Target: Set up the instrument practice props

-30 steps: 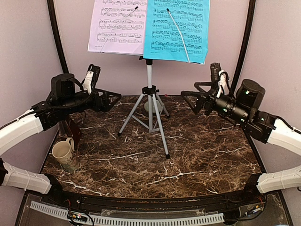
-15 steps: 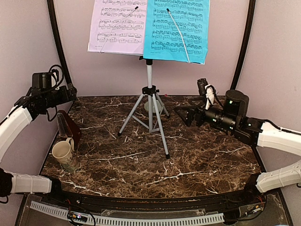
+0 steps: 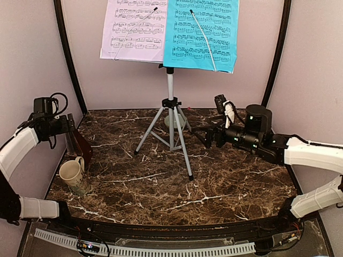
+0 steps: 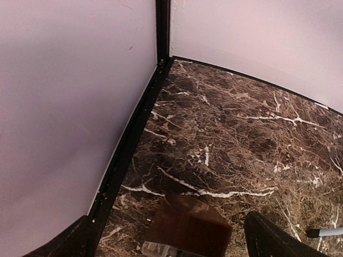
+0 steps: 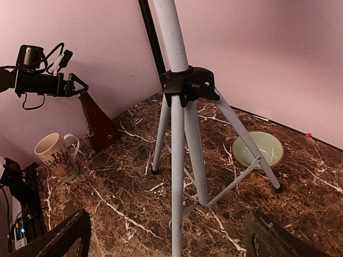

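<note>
Looking down from the left wrist, the brown marble bench (image 4: 241, 134) runs back to its far left corner, where a black post (image 4: 163, 27) stands between two pale lilac walls (image 4: 69, 107). A black strip (image 4: 126, 155) lines the bench's left edge. Near that edge, at the bottom of the picture, the dark-brown wooden metronome (image 4: 187, 227) shows its sloping top. The left gripper (image 4: 169, 243) is spread wide, its dark fingers (image 4: 268, 241) either side of the metronome and clear of it. The tip of a pale stand leg (image 4: 324, 232) pokes in at the right.

No legible wording; only music notation on lilac sheet (image 3: 135, 29) and blue sheet (image 3: 201, 32).
</note>
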